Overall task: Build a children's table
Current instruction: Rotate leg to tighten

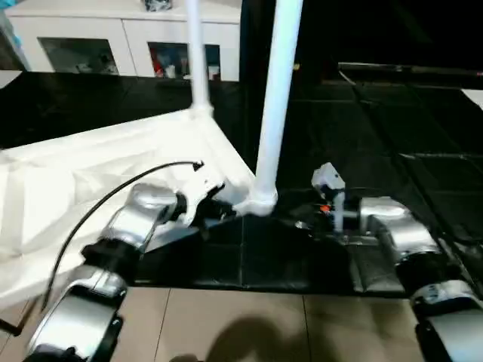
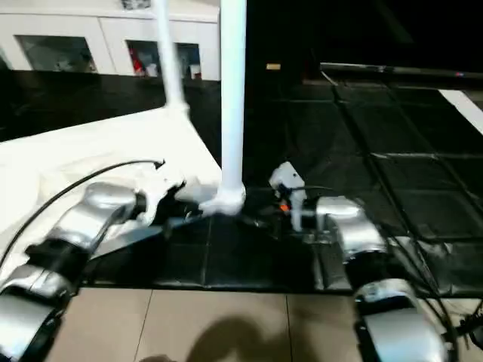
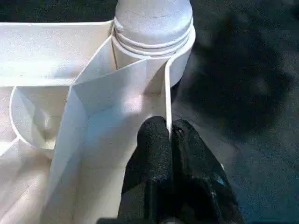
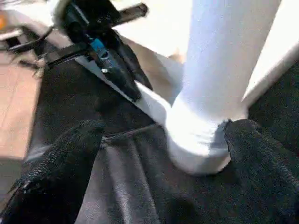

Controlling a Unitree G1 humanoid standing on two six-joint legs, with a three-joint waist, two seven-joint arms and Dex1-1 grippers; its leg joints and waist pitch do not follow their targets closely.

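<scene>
**Two legs up, robot steadies upturned table at its near corner**

While the children's table top (image 1: 90,170) lies underside-up on the black floor mat (image 1: 392,136), two white legs already stand in its corner sockets: the near leg (image 1: 275,98) at the corner closest to the robot and the far leg (image 1: 198,53) at the corner behind it. Seen up close, the left pincer (image 3: 170,133) is clamped on the thin rim wall of the top just beside the near socket, its two black fingers pressed together with the plastic edge between them. The right pincer (image 4: 159,154) stands wide apart, one finger on either side of the near leg's base and holding nothing. Both silver forearms reach forward and low over the mat, wrists turned inward so the pincers face each other across that corner, the left arm (image 1: 136,219) lying over the top's ribbed underside, the right arm (image 1: 392,230) low over the mat.

The risk, by my reading, is the near leg: if it is not pushed fully home, a brush from either open finger could tip it or work it loose. A tug from the left grip could also slide the light top across the mat. A white cabinet (image 1: 113,41) with glass doors stands behind
</scene>
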